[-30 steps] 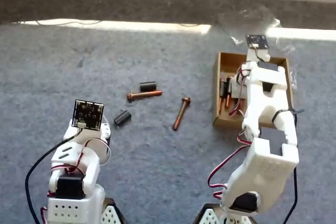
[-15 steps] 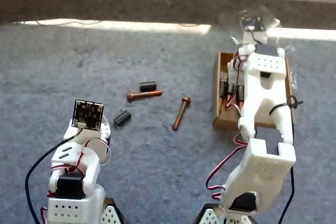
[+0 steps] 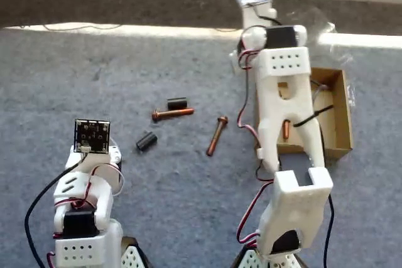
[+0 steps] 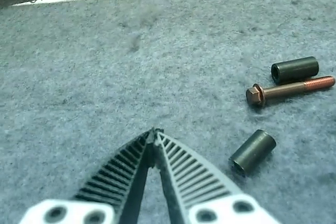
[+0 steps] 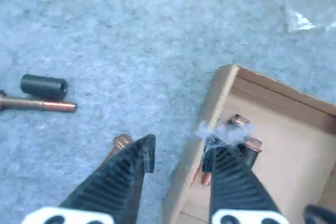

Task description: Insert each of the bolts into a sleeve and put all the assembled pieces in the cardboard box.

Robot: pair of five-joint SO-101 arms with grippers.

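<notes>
Loose bolt: a copper bolt (image 5: 122, 141) lies flat on the carpet (image 5: 105, 24). Its head peeks out just beside one finger of the right claw (image 5: 181, 142), on the side away from the box.
Second bolt: another bolt (image 5: 39, 104) lies well out from the right claw on that same side. A far sleeve (image 5: 44, 86) lies just beside it and parallel to it; whether they touch is unclear.
Near sleeve: a black sleeve (image 4: 253, 151) lies on its side, nearest the left claw (image 4: 156, 135), just ahead of it and toward the right arm.
Assembled pieces: finished pieces (image 5: 245, 139) lie inside the box, under the right claw's other finger and close to the wall.
Cardboard box: the wall of the cardboard box (image 5: 220, 90) runs between the right claw's two fingers.
Right claw: partly open and gripping nothing, it hangs astride the box wall.
Left claw: pressed together and empty, it sits low over the carpet and points at the open stretch short of the second bolt.
Step in hand: probably fetching the next bolt, since two bolts and two sleeves are not yet joined.
Doing it well: the right claw should clear the box wall sideways before it descends, then line its fingers across the loose bolt's shank. Closing mid-shank leaves the threaded end free for the sleeve.
Partner: the left claw needs to open and take the near sleeve across its body, with the bore facing the bolt.
Risk: the bolt is round and may roll on the carpet if one finger lands first.
</notes>
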